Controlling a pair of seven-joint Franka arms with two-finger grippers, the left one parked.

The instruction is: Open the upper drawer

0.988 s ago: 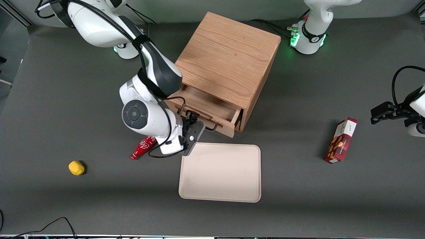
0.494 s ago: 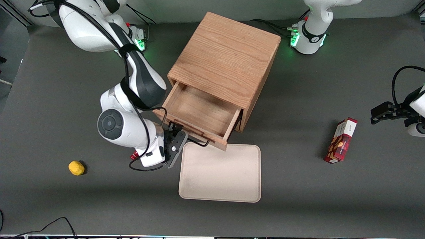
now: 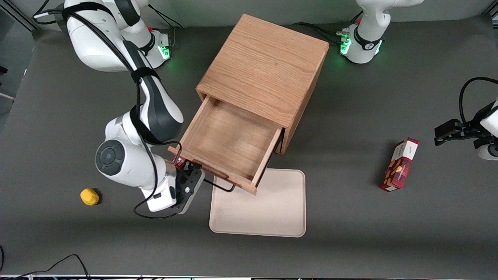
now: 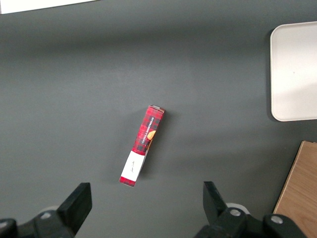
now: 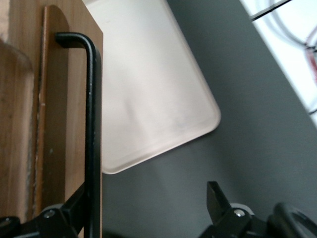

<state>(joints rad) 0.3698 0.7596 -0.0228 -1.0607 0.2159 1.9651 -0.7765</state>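
Observation:
The upper drawer [image 3: 227, 142] of the light-oak cabinet [image 3: 264, 66] stands pulled far out, and its inside is bare. Its front hangs over a corner of the cream tray [image 3: 272, 210]. My right gripper [image 3: 193, 173] is at the drawer front's end toward the working arm, by the thin black wire handle [image 3: 220, 186]. In the right wrist view the handle [image 5: 92, 124] runs along the drawer front [image 5: 54, 124] and passes just inside one finger [image 5: 74, 213]. The other finger [image 5: 218, 201] is far apart from it, so the gripper [image 5: 143, 208] is open. The lower drawer is hidden.
A yellow lump [image 3: 89, 196] lies toward the working arm's end. A red tartan box [image 3: 400, 164] lies toward the parked arm's end and also shows in the left wrist view [image 4: 143, 144]. A bit of a red tube [image 3: 179, 163] peeks out by the gripper.
The drawer has slid much farther out, toward the front camera, with my gripper at its handle. Its front now overlaps the tray. My arm hides most of the red tube.

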